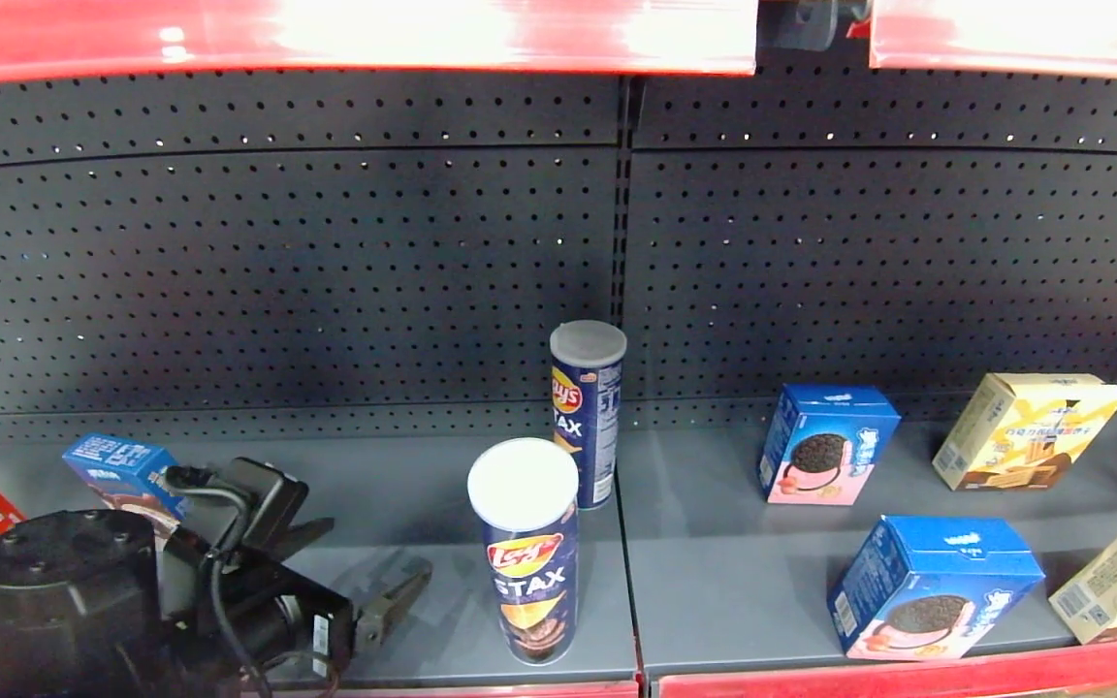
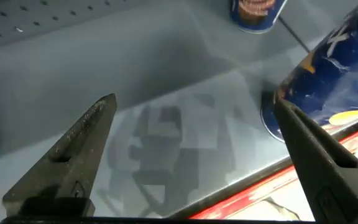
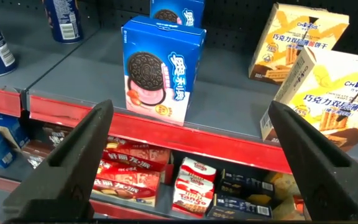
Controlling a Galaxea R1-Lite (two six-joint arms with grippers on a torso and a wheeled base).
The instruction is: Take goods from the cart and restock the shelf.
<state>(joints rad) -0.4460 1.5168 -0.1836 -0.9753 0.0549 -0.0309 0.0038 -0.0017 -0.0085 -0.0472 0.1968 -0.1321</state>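
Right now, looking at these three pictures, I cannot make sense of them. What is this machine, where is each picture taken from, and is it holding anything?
It is a two-armed robot restocking a shop shelf. The wide picture comes from a camera on its head. The other two come from cameras on its wrists, each looking out between that arm's two fingers. On the shelf stand a front chip can, a back chip can, blue cookie boxes and yellow boxes. The left gripper is open beside the front chip can. The right gripper is open, facing the shelf's red edge. Neither holds anything.
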